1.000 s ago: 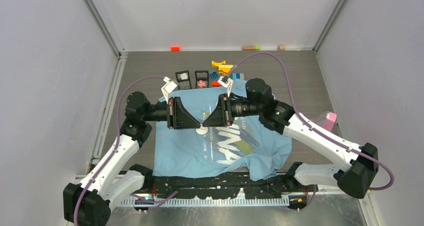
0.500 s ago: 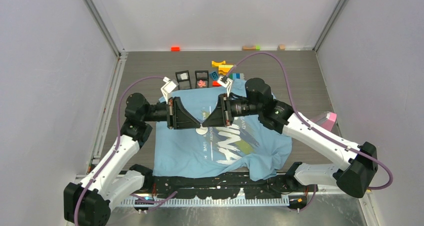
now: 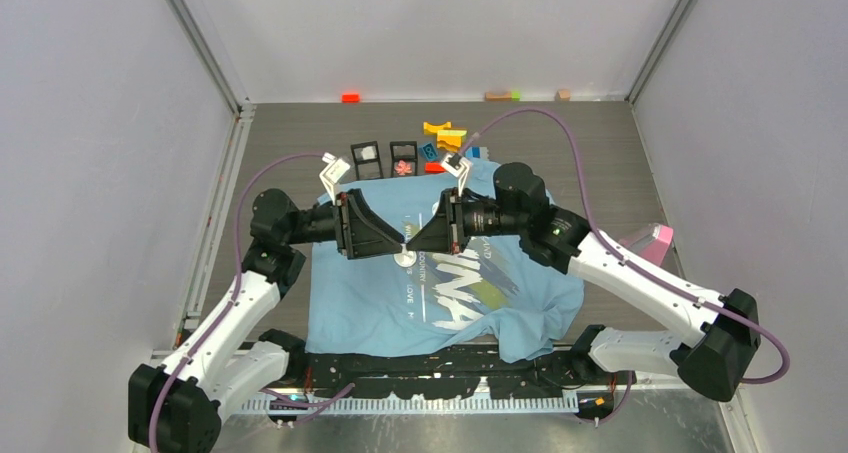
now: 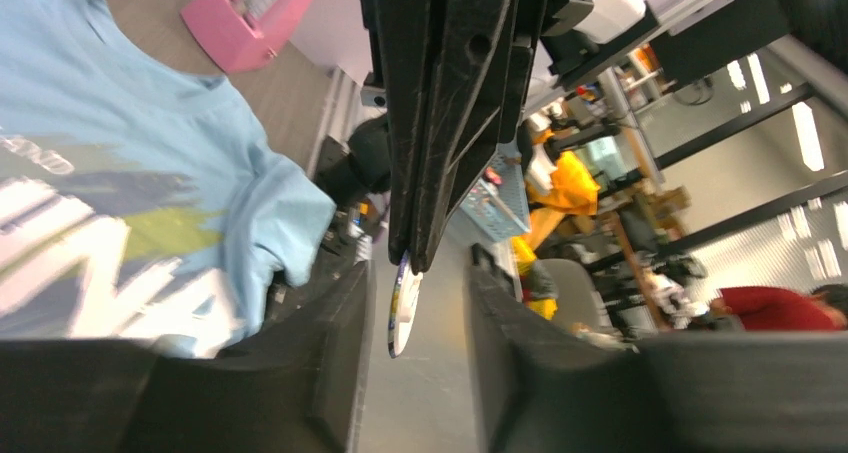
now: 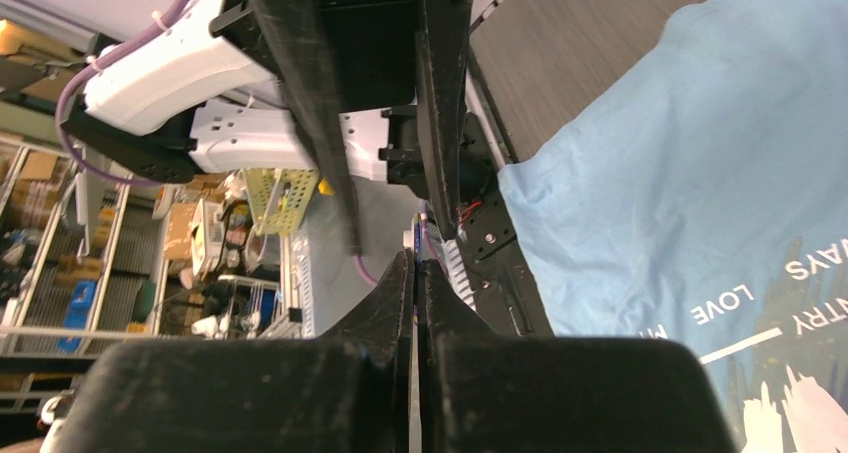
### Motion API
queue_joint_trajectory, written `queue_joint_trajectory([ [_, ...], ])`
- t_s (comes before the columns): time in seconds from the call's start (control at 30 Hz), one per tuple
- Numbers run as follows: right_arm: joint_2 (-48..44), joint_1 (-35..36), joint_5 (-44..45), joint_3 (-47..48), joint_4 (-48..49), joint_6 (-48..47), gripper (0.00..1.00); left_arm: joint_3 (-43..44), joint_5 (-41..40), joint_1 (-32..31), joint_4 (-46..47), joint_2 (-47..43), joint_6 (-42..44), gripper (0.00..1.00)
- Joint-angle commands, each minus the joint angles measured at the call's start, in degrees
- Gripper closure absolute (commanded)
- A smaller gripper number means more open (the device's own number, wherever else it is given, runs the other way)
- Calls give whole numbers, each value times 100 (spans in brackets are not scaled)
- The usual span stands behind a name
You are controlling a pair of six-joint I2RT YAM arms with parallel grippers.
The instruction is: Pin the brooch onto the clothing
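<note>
The clothing, a light blue T-shirt with white lettering, lies flat on the table between the arms. Above its chest the two grippers meet tip to tip. My right gripper is shut on the brooch, which shows edge-on as a thin coin-sized disc with a white face and a bluish rim. My left gripper is open, with its fingers either side of the disc and apart from it. In the right wrist view the right gripper shows pressed jaws over the shirt, and only a sliver of the brooch peeks out.
Two small black cases stand behind the shirt, one holding a pinkish ornament. Coloured toy blocks lie beside them and more along the back wall. A pink object sits at the right edge. From above, the brooch shows as a white round spot under the tips.
The left gripper has opened and let go of the disc. The right gripper has closed fully on it. Both wrists have shifted slightly.
</note>
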Motion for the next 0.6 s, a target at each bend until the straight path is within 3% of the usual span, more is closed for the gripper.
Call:
queue_joint_trajectory([
  [0.0, -374, 13, 815, -216, 560, 20, 99, -38, -427, -22, 571, -30, -188, 29],
  [0.2, -924, 13, 1667, -554, 1000, 78, 99, -196, -414, -23, 792, 34, -353, 29],
  [0.57, -945, 13, 1672, -686, 1309, 239, 99, -203, -489, -132, 824, 80, -389, 55],
])
